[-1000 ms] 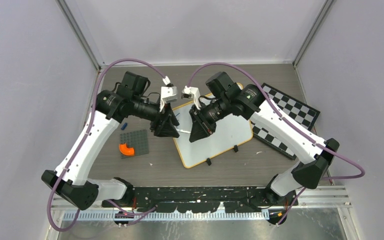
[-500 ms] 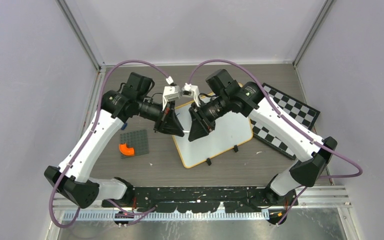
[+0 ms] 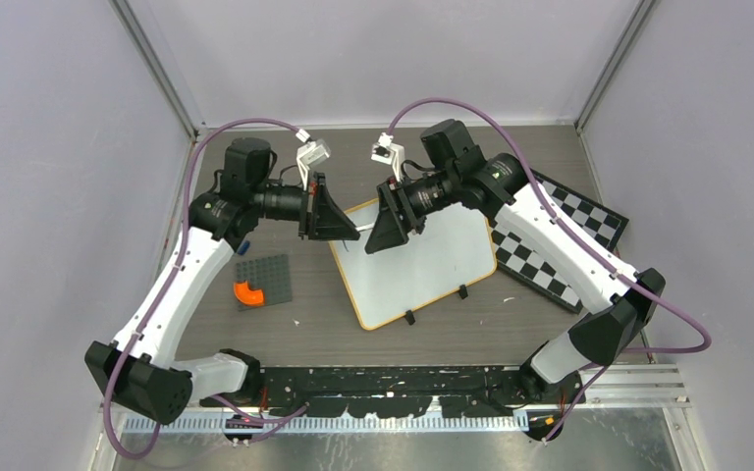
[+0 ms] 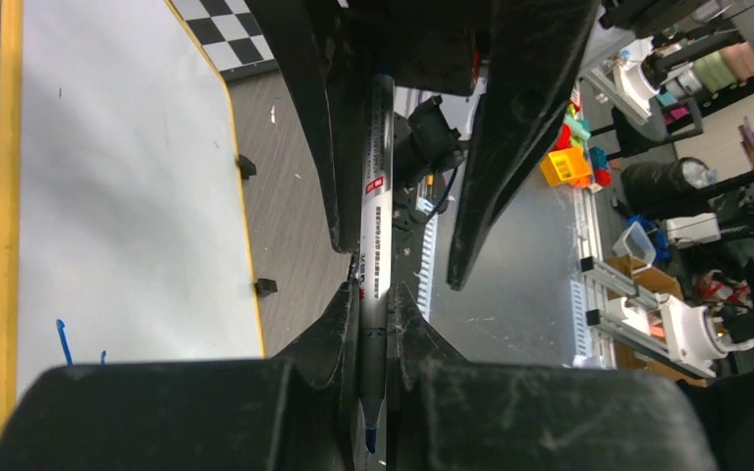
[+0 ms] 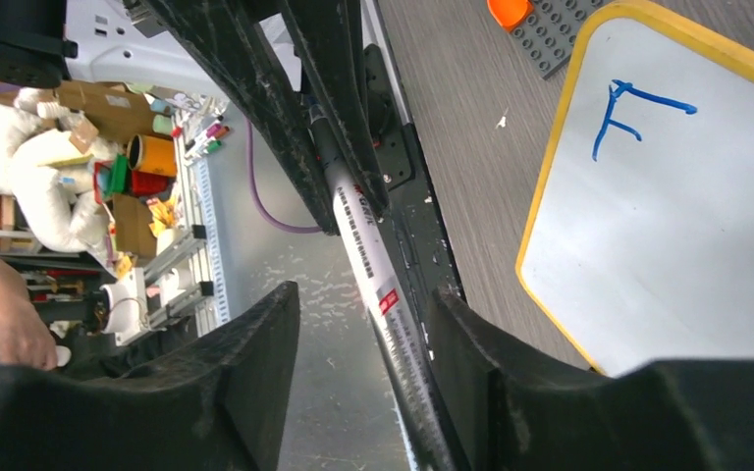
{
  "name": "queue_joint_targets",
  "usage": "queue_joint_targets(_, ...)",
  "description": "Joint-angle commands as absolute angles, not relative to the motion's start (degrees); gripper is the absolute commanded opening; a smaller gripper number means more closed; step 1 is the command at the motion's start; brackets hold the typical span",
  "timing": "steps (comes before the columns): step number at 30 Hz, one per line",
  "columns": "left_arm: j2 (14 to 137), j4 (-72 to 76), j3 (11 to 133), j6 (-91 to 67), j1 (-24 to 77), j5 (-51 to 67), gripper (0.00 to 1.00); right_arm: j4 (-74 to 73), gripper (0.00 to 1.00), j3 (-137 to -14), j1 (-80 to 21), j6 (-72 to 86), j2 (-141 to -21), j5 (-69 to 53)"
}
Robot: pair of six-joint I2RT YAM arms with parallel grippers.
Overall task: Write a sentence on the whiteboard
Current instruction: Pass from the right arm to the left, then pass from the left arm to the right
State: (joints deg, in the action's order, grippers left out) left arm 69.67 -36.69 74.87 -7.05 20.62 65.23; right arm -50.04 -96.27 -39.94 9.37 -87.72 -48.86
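The whiteboard (image 3: pixel 422 265) lies flat mid-table, white with an orange-yellow frame, and also shows in the left wrist view (image 4: pixel 118 196) and the right wrist view (image 5: pixel 687 226). A blue "F"-like mark (image 5: pixel 638 113) sits near its corner. My left gripper (image 3: pixel 339 221) is shut on a white marker (image 4: pixel 375 226) near its blue tip, held above the board's left corner. My right gripper (image 3: pixel 383 231) faces it, jaws open around the marker's other end (image 5: pixel 378 285), which lies close against one finger (image 5: pixel 471 343).
A black-and-white checkered board (image 3: pixel 569 235) lies right of the whiteboard. A grey studded baseplate (image 3: pixel 263 280) with an orange piece (image 3: pixel 248 291) lies to its left. Walls close in the far side and both sides.
Both grippers have moved toward the far side of the table, staying face to face with the marker between them. The left forearm has swung back.
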Motion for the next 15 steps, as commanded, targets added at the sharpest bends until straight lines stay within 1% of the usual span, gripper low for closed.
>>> queue_joint_targets(1, 68.3, -26.4, 74.0, -14.6, 20.0, 65.0, 0.0, -46.7, 0.51, -95.9, -40.2, 12.7, -85.5, -52.4)
queue_joint_targets(3, 68.6, -26.3, 74.0, -14.7, 20.0, 65.3, 0.0, -46.2, 0.47, -96.2, -40.2, 13.3, -85.8, -53.0)
queue_joint_targets(7, 69.2, -26.2, 73.7, -14.6, 20.7, 67.3, 0.0, -45.9, 0.47, -96.9, -40.4, 13.8, -86.4, -53.3)
queue_joint_targets(9, 69.2, -26.3, 73.5, -14.3, 21.1, 68.2, 0.0, -46.0, 0.47, -97.0, -40.6, 13.8, -86.5, -53.4)
queue_joint_targets(12, 69.0, -27.1, 73.2, -13.5, 21.4, 69.9, 0.0, -46.0, 0.5, -97.0, -40.6, 13.9, -86.6, -52.4)
queue_joint_targets(15, 68.5, -29.1, 73.2, -11.9, 21.4, 70.5, 0.0, -46.2, 0.51, -96.9, -40.5, 13.9, -86.5, -51.8)
